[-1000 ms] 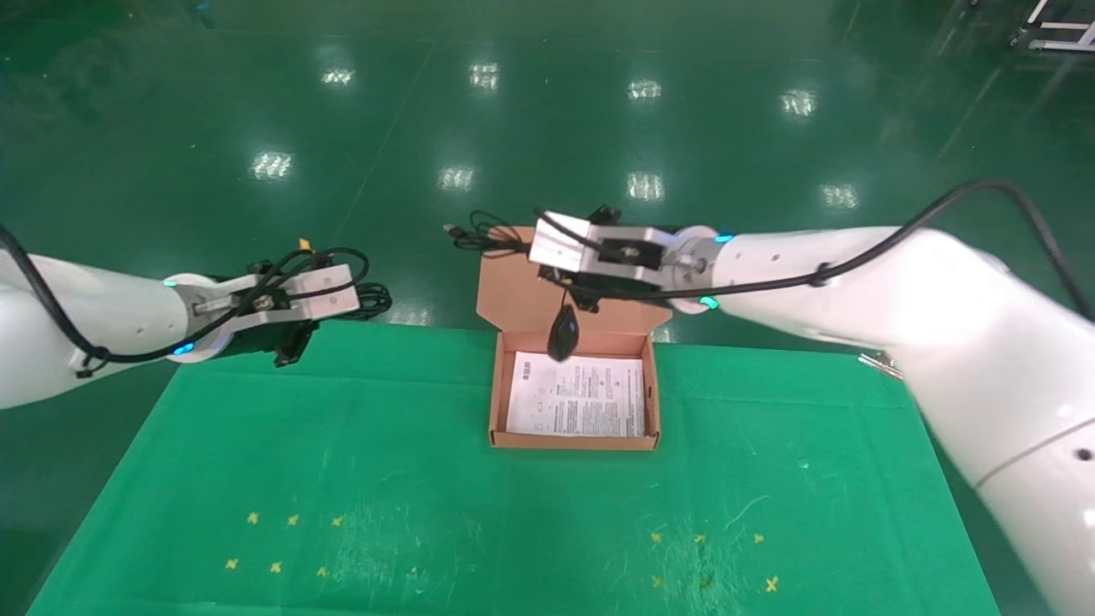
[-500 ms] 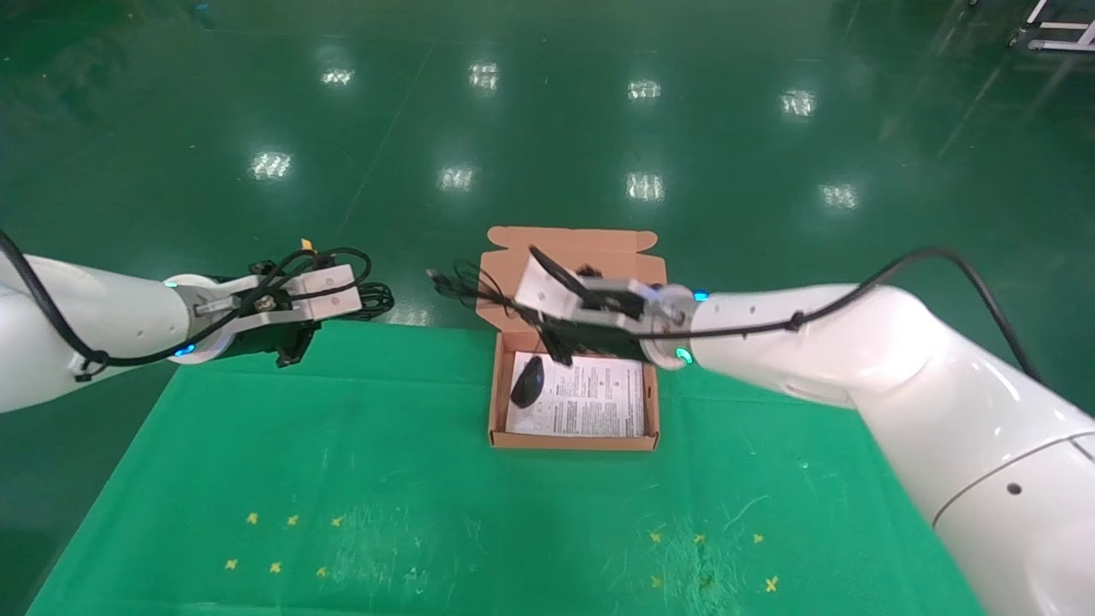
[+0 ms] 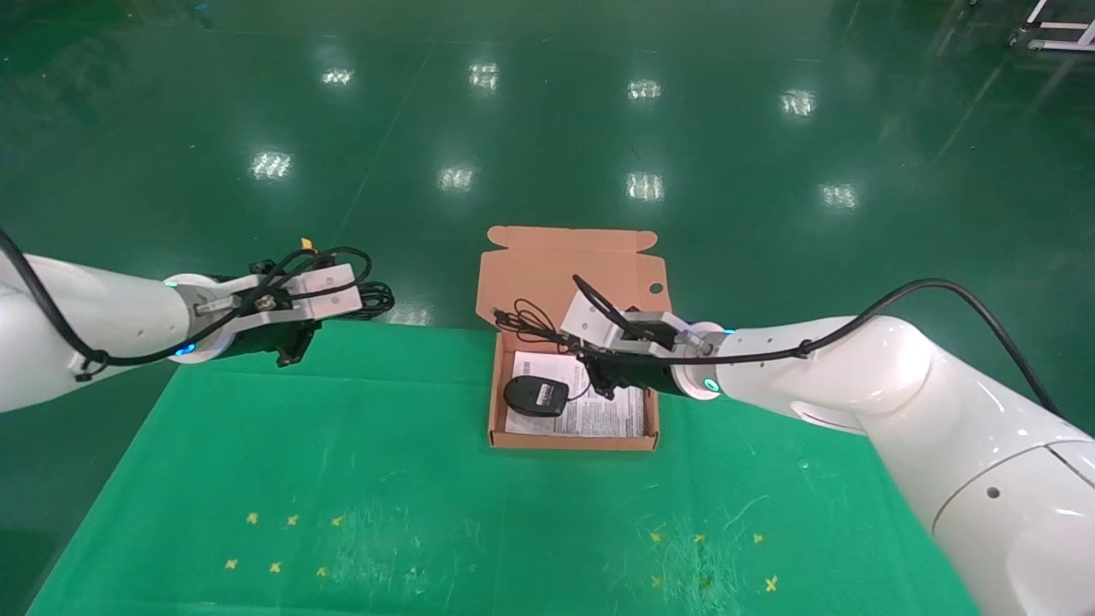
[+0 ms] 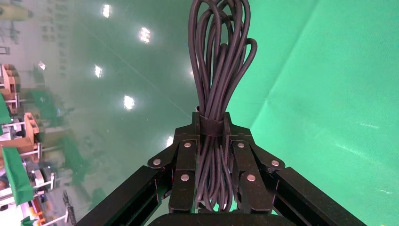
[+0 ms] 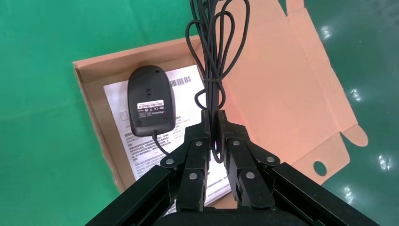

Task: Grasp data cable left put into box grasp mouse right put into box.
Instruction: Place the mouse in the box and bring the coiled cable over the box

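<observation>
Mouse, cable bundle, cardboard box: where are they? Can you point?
Small black oval mouse [image 3: 536,395], head view, its upturned underside.
Thin black looped data cable [image 4: 220,70], left wrist view, mid-bundle.
Shallow orange-brown cardboard box [image 3: 547,278], head view, open flap lid.

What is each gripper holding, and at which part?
The left gripper holds the data cable at its tied middle. The right gripper holds the mouse only by its bundled cord; the mouse lies upside down in the box.

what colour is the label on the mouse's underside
White with dark print, on the black mouse; clearest in the right wrist view.
</observation>
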